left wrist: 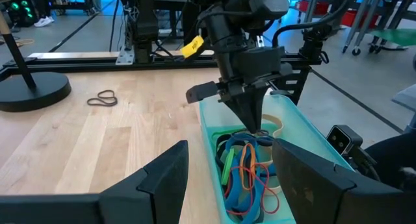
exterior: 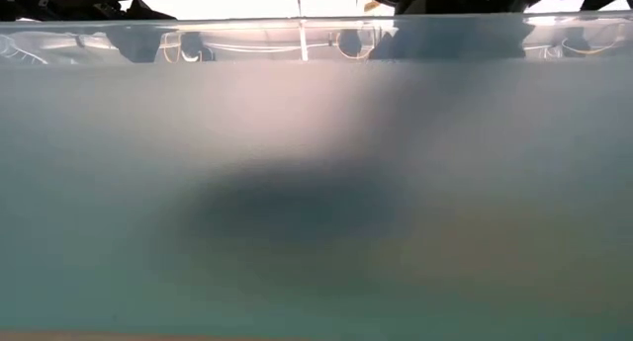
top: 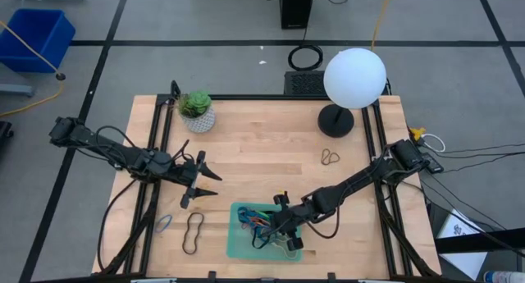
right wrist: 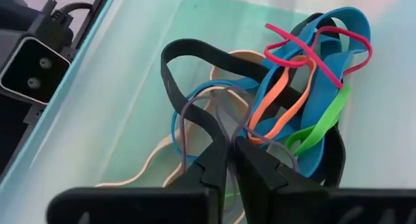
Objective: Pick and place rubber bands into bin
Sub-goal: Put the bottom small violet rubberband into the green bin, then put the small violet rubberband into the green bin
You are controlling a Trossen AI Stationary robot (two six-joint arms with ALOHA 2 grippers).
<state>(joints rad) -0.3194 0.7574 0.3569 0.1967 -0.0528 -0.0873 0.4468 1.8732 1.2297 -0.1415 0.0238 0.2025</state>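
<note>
The job looks well past its middle. A tangle of rubber bands [right wrist: 286, 100] — blue, black, orange, red, green and tan — already lies in the bin [top: 238, 248], the shallow green tray at the near edge of the bench [top: 271, 152]. The right tool [right wrist: 229, 160] is down inside that tray with its tips among the pile. Its fingers are drawn nearly together, and a thin purplish loop [right wrist: 195, 117] runs in between them; it seems pinched there, so this band has reached the bin but is not yet let go.

Three bands at least are left outside. A dark peanut-shaped loop [top: 194, 232] lies on the bench just beside the tray, on the side away from the right tool's arm. A small bluish one [top: 164, 224] sits a little farther out that way. Both lie below the left tool [top: 197, 178], which hovers over bare wood with its fingers spread wide and holding nothing. A third dark loop [top: 330, 157] lies well apart from the tray, near the base of the white globe lamp [top: 353, 78] and alongside the right arm's reach.

For room, the right tool has the tray's low walls close on either side and needs to lift straight up to clear them. The two leftover bands under the left tool lie close to the bench's side rail and front edge, with open wood around them. A potted plant [top: 196, 109] stands behind the left tool, clear of its likely path. The low view is filled by the tray's wall and shows little.
</note>
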